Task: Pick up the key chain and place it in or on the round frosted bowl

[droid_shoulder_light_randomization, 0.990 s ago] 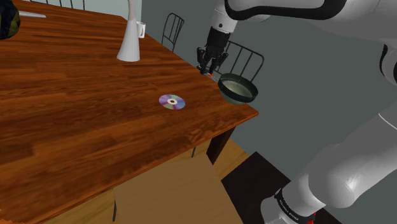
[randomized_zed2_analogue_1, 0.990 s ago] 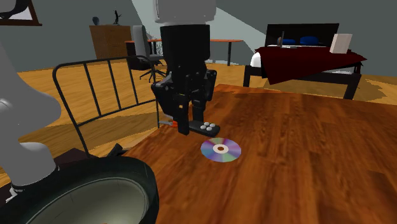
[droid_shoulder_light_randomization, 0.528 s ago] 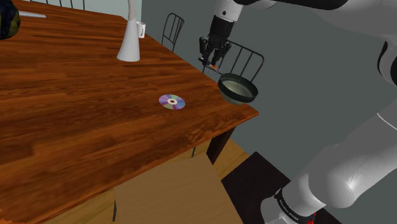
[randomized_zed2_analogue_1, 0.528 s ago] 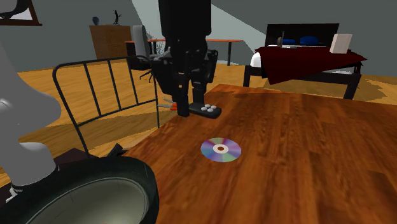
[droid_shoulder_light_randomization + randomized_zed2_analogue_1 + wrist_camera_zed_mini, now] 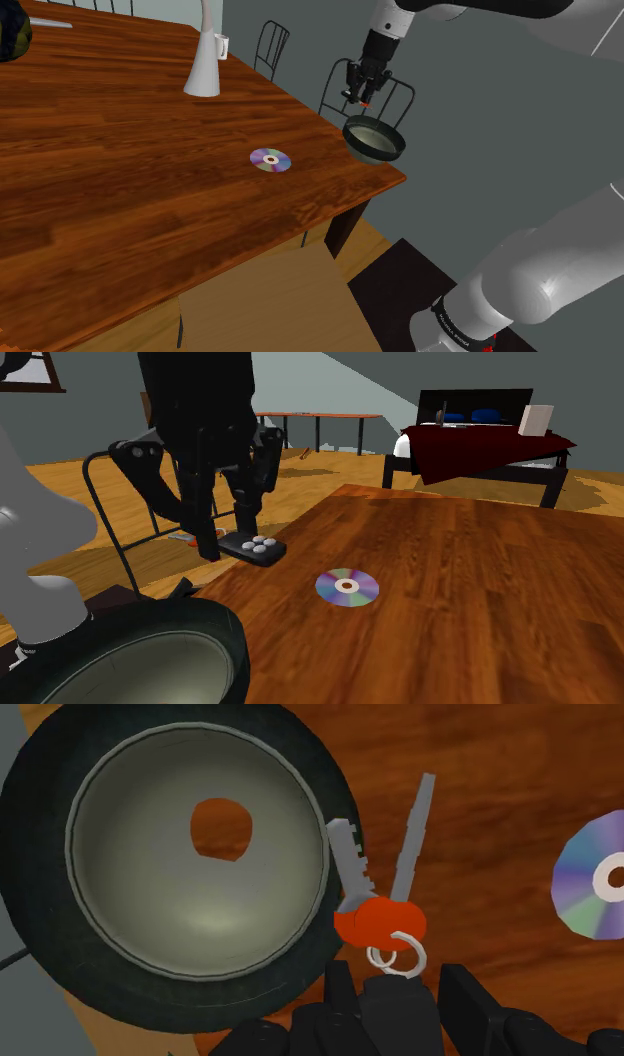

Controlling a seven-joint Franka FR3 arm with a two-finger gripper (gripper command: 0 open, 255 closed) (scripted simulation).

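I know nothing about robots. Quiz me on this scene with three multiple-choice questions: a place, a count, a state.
1. The shiny round disc lies: A on the brown wooden table; B on the floor; C on a chair.
2. Count of grey keys on the red-tagged key chain: A one; B two; C four.
3. The black tool is: A open, empty; B shut on the key chain; C lying on the table.
Answers: 1 A, wood grain surrounds the disc. 2 B, the wrist view shows two. 3 B, the key chain hangs from its grip, off the table.
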